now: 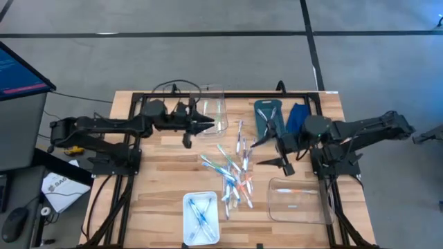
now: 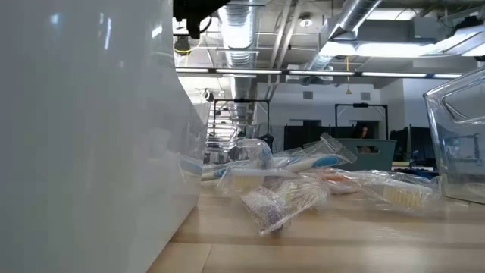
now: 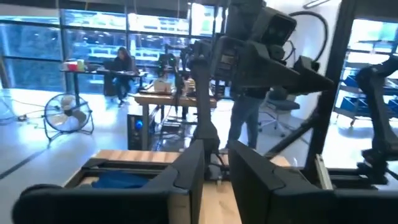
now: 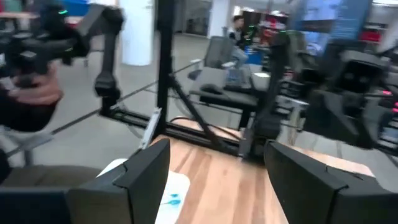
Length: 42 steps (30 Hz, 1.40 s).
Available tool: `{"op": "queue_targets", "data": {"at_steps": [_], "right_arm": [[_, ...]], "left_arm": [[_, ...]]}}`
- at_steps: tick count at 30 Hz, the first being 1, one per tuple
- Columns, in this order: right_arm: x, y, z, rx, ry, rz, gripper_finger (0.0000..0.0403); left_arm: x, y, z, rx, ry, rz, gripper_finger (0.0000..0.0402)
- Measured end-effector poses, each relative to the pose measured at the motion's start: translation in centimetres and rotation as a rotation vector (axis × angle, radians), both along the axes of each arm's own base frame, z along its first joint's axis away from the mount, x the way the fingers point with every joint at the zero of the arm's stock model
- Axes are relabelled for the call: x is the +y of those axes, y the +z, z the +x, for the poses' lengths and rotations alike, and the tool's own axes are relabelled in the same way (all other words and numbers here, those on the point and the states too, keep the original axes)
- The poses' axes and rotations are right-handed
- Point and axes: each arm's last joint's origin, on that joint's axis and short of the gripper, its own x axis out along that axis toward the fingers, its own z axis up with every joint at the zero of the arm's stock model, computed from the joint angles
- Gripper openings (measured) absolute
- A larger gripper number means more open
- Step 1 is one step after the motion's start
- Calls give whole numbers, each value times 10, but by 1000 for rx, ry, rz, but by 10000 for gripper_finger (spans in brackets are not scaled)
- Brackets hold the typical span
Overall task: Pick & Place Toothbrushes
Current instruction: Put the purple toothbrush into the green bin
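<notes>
Jaws of the left gripper point(image 1: 210, 123) stand narrowly parted and empty by the clear bin point(image 1: 214, 107); the right gripper point(image 1: 273, 153) is wide open beside the toothbrushes point(image 1: 232, 169) piled mid-bench point(image 1: 166, 162). Judged: it should single out one handle at the pile's edge. Only the low view shows their wrappers; the high and right wrist views show brushes already in the white tray point(image 1: 201, 217).

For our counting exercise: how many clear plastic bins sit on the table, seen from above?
2. One clear bin sits at the far edge beside the left hand; the other clear bin sits at the near right corner. The white tray is not clear, so it is not counted.
</notes>
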Motion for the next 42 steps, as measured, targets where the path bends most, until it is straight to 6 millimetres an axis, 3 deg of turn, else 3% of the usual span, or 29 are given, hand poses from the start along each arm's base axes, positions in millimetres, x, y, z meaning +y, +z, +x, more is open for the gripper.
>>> {"op": "queue_targets", "data": {"at_steps": [5,12,18,24,30,34,42], "right_arm": [[2,2,4,-36,5,10,255],[-13,-7,7,80,-71,91,255],[-11,-8,6,111,-73,181,255],[2,-9,4,132,-16,176,255],[15,-9,1,136,39,171,255],[17,-9,0,136,50,172,255],[6,-15,2,210,-10,213,255]], "left_arm": [[-15,-13,-11,21,-48,10,46],[-28,-10,-11,-4,-274,151,24],[-37,-4,-9,-51,-293,285,23],[-43,2,-8,-77,-309,291,32],[-48,6,-6,-70,-196,243,40],[-47,3,4,-36,-135,203,39],[-45,-11,45,63,-126,135,44]]}}
